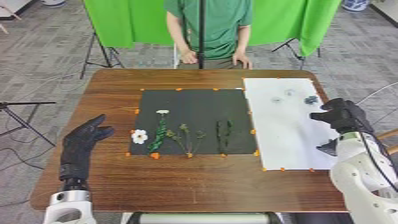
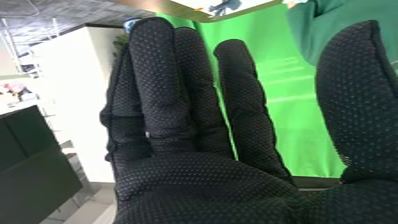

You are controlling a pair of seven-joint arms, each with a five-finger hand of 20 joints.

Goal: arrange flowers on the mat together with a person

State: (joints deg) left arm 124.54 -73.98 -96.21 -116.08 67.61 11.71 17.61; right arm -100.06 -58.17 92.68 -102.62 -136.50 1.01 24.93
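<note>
Your likely next piece, the small dark blue-grey flower (image 1: 311, 100), lies on the far right part of the white rectangular sheet (image 1: 266, 120), ahead of your black-gloved right hand (image 1: 338, 116) and a little to its left. That hand, over the sheet's right edge, is the nearer one, open with straight fingers; your black-gloved left hand (image 1: 82, 140), also open, is well apart, to the left of the dark square mat (image 1: 191, 100). The flower seems compact, so as far as I can make out it has no clear long axis, and you cannot tell which way it points; settle that before closing on it.
</note>
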